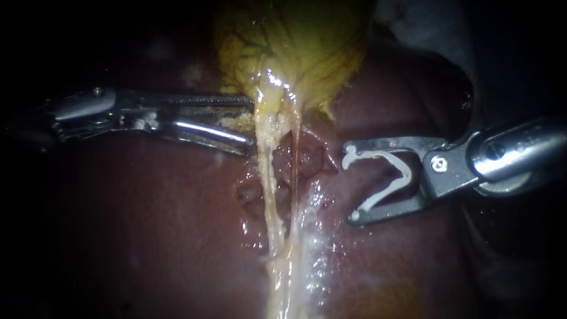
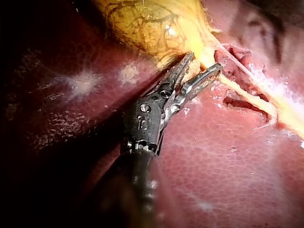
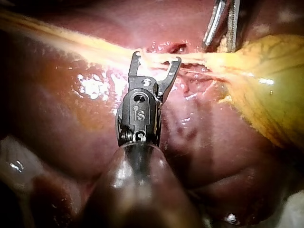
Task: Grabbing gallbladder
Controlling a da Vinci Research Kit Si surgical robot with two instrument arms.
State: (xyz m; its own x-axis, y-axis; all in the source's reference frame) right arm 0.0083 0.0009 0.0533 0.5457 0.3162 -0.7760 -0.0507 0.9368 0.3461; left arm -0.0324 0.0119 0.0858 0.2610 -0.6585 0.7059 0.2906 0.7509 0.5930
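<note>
In the endoscope view the middle is lit from the camera's side, while the edges are lost in darkness. Glare is thrown off the wet liver [image 1: 322,198] and the gallbladder [image 1: 292,44]. In the left wrist view much of the liver is left in deep shadow.

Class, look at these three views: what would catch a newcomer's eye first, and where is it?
The yellow gallbladder glows against the dark red liver, pale strands trailing from its neck. My left instrument is at that neck with jaws open; my right instrument, beside the strands, holds a white clip.
</note>
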